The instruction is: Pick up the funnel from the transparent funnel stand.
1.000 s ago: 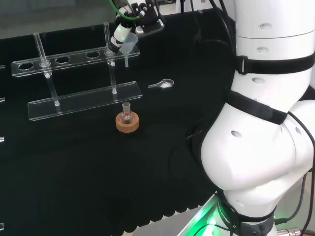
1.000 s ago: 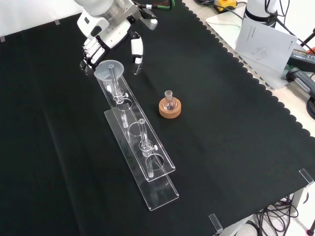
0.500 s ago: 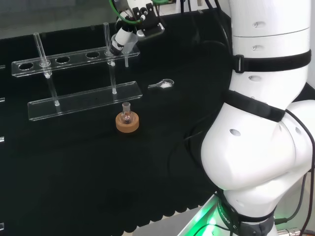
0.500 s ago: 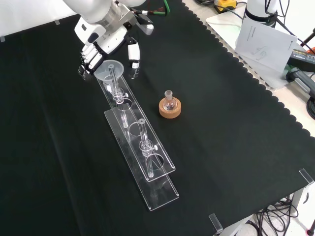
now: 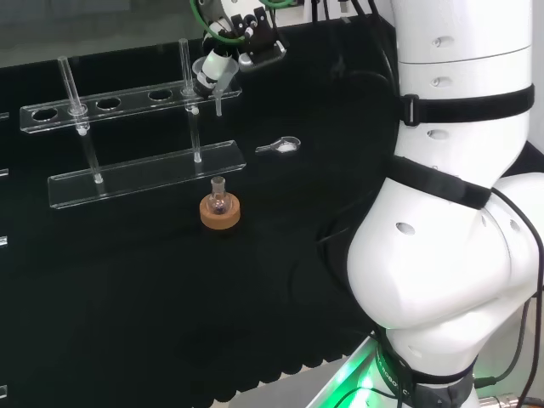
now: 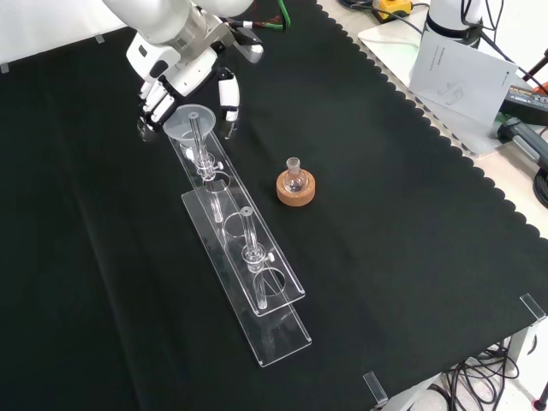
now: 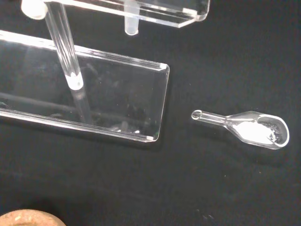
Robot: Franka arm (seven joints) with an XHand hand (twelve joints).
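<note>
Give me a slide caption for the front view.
Robot hand at the funnel on the transparent funnel stand.

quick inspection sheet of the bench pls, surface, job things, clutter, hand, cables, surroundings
surface: black cloth, flat.
job's things: clear funnel at the far end of the transparent funnel stand in the front view.
clutter: small flask on a cork ring; glass scoop with white powder.
hand: hand at the funnel, fingers still open around it.
cables: green cable above the hand; dark cables off the cloth's corner.
surroundings: paper sheet beside the cloth.
</note>
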